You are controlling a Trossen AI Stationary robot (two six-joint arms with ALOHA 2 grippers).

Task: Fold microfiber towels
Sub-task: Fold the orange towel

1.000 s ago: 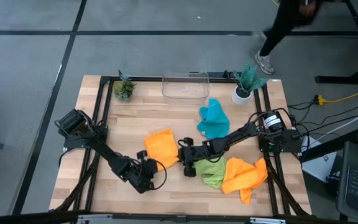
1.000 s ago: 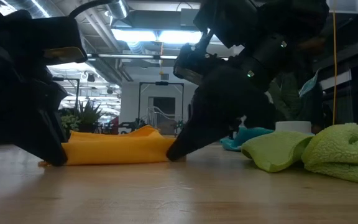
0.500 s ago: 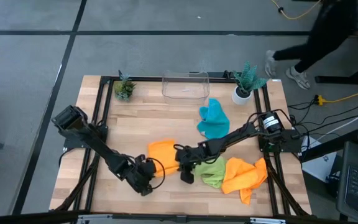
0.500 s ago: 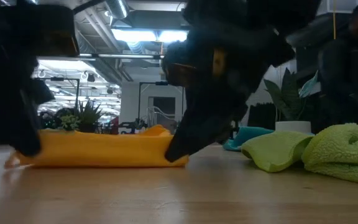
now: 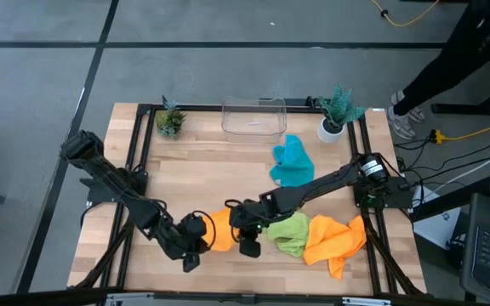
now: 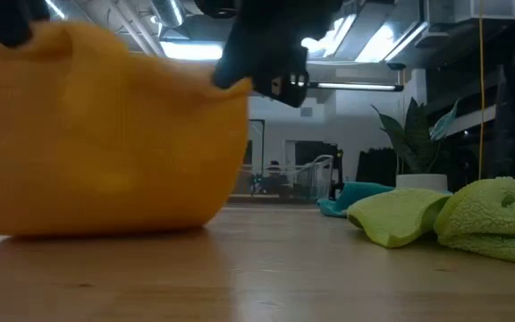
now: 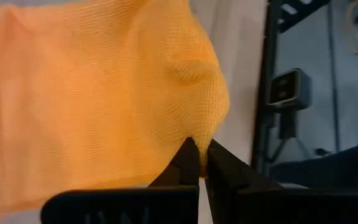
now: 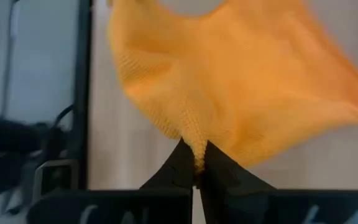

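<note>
We're holding one orange towel up off the table, near its six o'clock edge, strung between both grippers. The left gripper is clamped on one corner and the right gripper on the other, each jaw pinched tight on only a thin nip of cloth (very little fabric in there).

That's the worry: a sharp pull apart and a corner could slip free, leaving the towel dangling from one side. It also hangs bunched, so it may land creased if we lay it down without spreading it.

Around us, largest first: the second orange towel at five o'clock, touching the lime green towel, which lies just beside the right gripper and crowds our landing space. The teal towel sits right of centre, toward the clear bin at twelve.
</note>
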